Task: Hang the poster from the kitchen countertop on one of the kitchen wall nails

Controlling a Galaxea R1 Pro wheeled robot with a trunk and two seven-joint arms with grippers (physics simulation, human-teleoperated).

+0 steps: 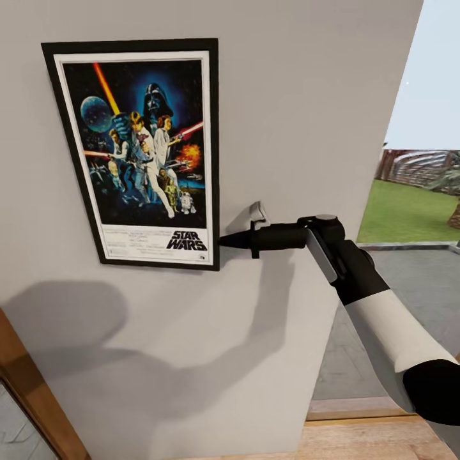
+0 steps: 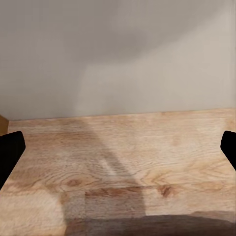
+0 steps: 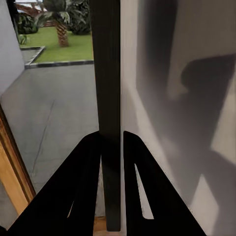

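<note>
The poster, black-framed with the Star Wars title strip at the bottom, lies flat against the light-grey wall, slightly tilted. My right gripper reaches in from the right and meets the frame's lower right edge. In the right wrist view the poster's dark edge runs between the two fingers, and the right gripper is shut on it. The left gripper is open, its fingertips wide apart with nothing between them. The wall nail is in view just above my right gripper. The kitchen countertop is out of view.
The wall ends just right of my right arm, where an opening shows a paved area and a lawn. A wooden frame slants at the lower left. Wooden floor meets the wall below the left gripper.
</note>
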